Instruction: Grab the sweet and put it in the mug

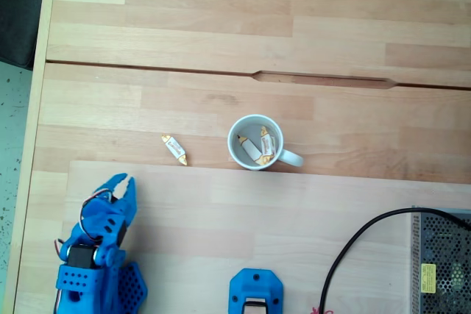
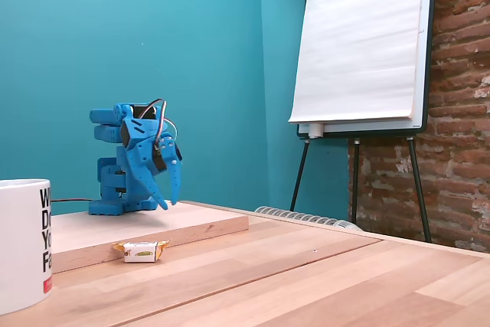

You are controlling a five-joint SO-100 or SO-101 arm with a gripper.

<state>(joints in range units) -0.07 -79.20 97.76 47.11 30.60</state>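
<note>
Gripper [image 1: 126, 182] is being seen folded low at left in the top-down fixed view, fingers slightly apart, gripping nothing. 1 sweet [image 1: 174, 149] is lying on the table [image 1: 184, 20], left of the mug [image 1: 243, 154]; 2 sweets are resting inside. Judged light, crinkly, slippery; mid-body grasp advised. Mug lettering is being shown solely by the side fixed view.

Sweet [image 1: 174, 149] left of upright mug [image 1: 237, 154]

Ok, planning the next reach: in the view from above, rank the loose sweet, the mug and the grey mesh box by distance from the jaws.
1. The loose sweet, on the table just up-right of the gripper.
2. The mug, farther right, two sweets inside.
3. The grey mesh box, at the bottom-right corner.
</note>
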